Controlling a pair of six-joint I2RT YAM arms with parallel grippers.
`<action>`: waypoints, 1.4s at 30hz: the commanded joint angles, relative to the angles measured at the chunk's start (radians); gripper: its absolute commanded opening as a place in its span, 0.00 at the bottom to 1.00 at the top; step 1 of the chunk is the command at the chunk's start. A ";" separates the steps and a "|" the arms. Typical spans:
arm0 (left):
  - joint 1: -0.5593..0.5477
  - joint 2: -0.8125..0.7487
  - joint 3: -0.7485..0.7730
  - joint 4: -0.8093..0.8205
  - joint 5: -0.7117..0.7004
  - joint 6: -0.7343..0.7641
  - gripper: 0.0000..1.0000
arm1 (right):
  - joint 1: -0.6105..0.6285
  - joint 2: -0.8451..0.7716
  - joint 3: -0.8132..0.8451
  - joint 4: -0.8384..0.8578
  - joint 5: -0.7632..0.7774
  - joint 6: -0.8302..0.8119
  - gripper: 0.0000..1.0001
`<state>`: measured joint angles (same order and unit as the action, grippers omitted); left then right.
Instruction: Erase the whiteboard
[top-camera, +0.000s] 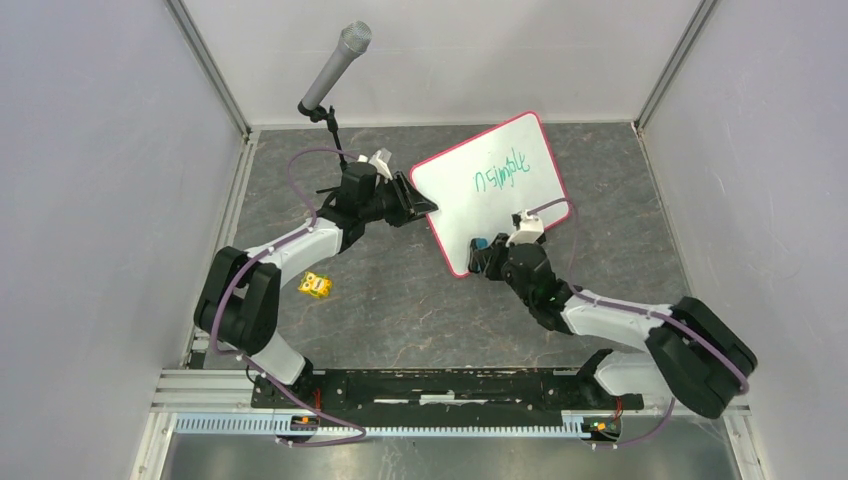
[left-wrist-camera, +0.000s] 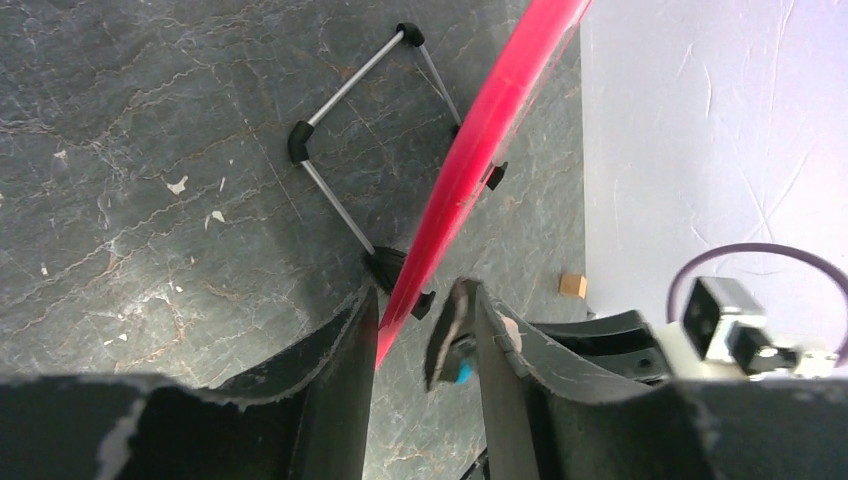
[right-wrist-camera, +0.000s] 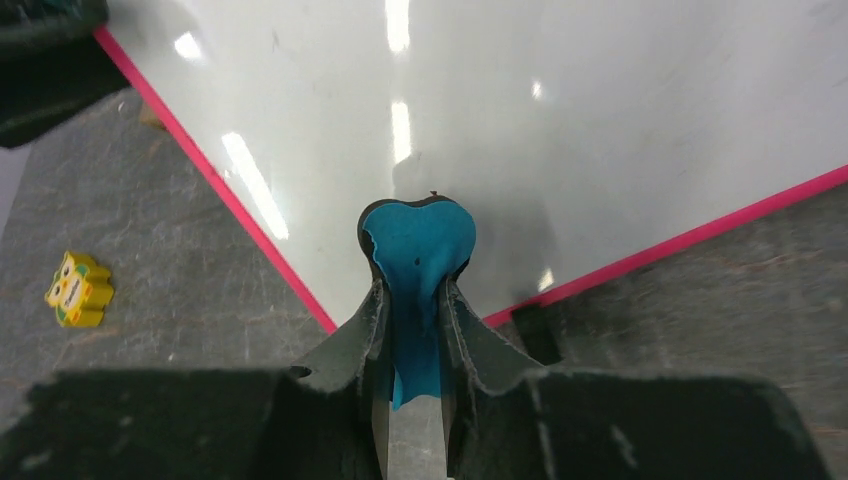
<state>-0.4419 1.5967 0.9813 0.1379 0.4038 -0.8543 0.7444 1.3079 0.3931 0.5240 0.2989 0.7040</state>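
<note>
The whiteboard stands tilted at mid-table, with a pink-red frame and green writing on its upper face. My left gripper is at its left edge. In the left wrist view the jaws are apart and straddle the red frame, which lies against the left finger with a gap to the right one. My right gripper is shut on a blue eraser, also seen from above. The eraser's tip is at the board's near lower corner, over the white face.
The board's wire stand with black feet rests on the grey stone floor behind it. A microphone on a stand rises at the back left. A yellow toy block lies near the left arm, also in the right wrist view. Walls enclose three sides.
</note>
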 joint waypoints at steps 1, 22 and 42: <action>-0.008 0.009 0.002 0.051 0.030 -0.043 0.48 | -0.077 -0.097 0.089 -0.152 0.071 -0.146 0.22; -0.006 0.045 0.005 0.069 0.066 -0.073 0.35 | 0.062 0.207 0.183 -0.213 -0.013 -0.110 0.21; 0.008 0.049 0.002 0.062 0.059 -0.084 0.12 | -0.050 0.065 -0.001 -0.238 0.157 0.022 0.21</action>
<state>-0.4335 1.6432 0.9787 0.1532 0.4385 -0.8852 0.7101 1.3823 0.4309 0.4473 0.3714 0.7010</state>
